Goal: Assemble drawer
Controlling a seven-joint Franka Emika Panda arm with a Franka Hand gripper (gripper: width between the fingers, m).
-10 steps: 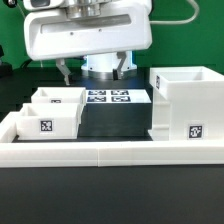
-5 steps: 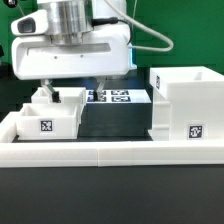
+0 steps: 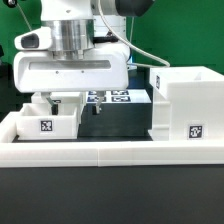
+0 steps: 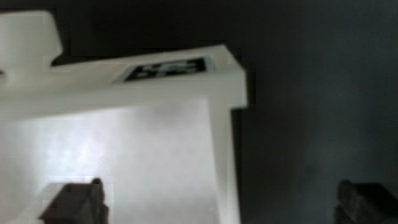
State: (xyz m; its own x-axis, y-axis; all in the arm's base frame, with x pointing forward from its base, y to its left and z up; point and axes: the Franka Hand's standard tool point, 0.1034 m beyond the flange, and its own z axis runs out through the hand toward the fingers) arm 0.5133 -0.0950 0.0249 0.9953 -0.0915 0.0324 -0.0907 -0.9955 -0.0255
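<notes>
The drawer's tall white casing (image 3: 185,100) stands at the exterior view's right with a square tag on its front. Two small white trays sit at the left. The front tray (image 3: 45,125) shows a tag, and the rear tray (image 3: 62,101) is partly hidden by my hand. My gripper (image 3: 68,103) is open and empty, low over the front tray's right side. In the wrist view a tagged white tray (image 4: 125,130) takes up about the left half of the frame. One fingertip (image 4: 75,203) is over the tray and the other is over the dark table, so my gripper (image 4: 219,205) straddles the tray's side wall.
A long low white rail (image 3: 110,152) runs across the front and up the left side. The marker board (image 3: 115,97) lies flat behind the black mat between the trays and the casing. A green wall stands at the back.
My gripper has moved toward the exterior view's left and come down, from above the marker board to over the trays. The trays and casing have not moved.
</notes>
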